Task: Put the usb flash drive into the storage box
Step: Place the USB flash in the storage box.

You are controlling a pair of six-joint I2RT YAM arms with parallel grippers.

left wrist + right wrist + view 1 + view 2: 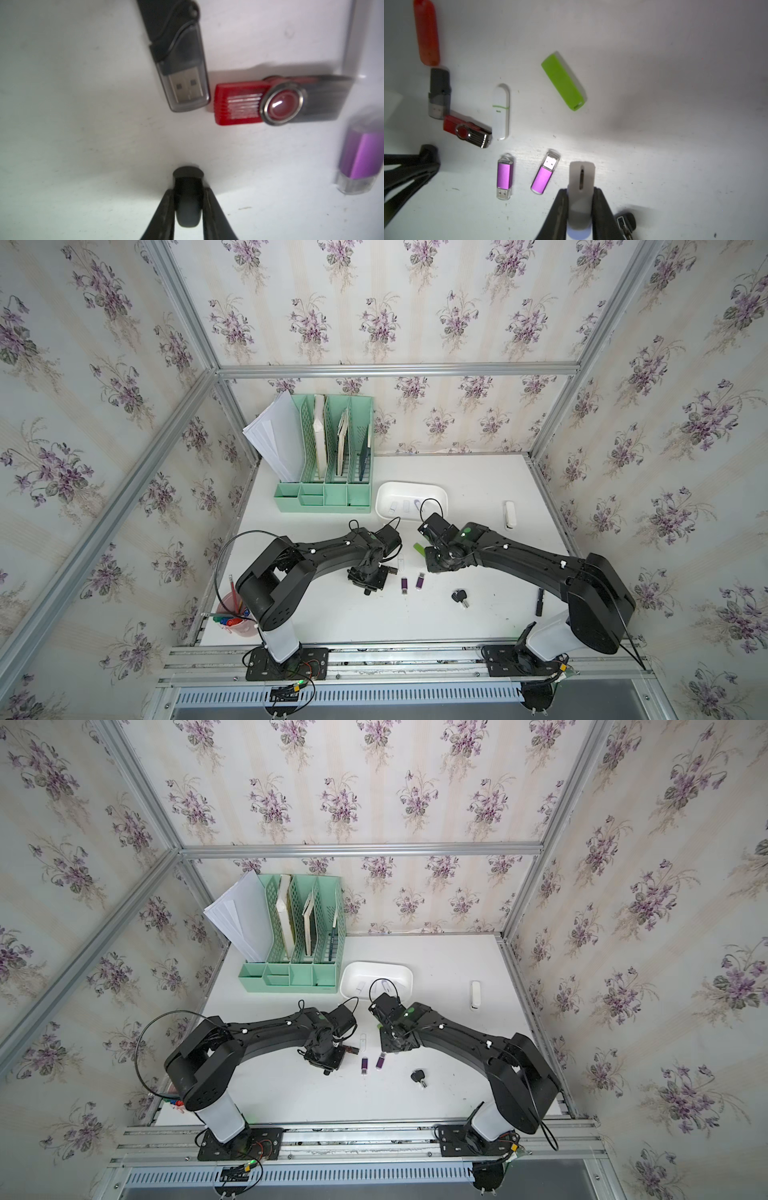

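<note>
Left jaws are part open around a small dark usb flash drive (188, 207), rounded end poking out past the tips. Whether it's clear of the bench (72, 124), I can't tell. Just beyond those tips lie a black capped drive (180, 62) and a red swivel drive (239, 104), set at an angle, nearly touching. Right jaws are pinched shut on a white usb flash drive (581, 182). Right beside them lies a purple drive (544, 174), then a second purple drive (505, 178), with a green drive (563, 81) farther out. The storage box (411, 486) sits on the bench just past the right jaws, away from the arm bases, with small pale pieces (392, 508) inside.
</note>
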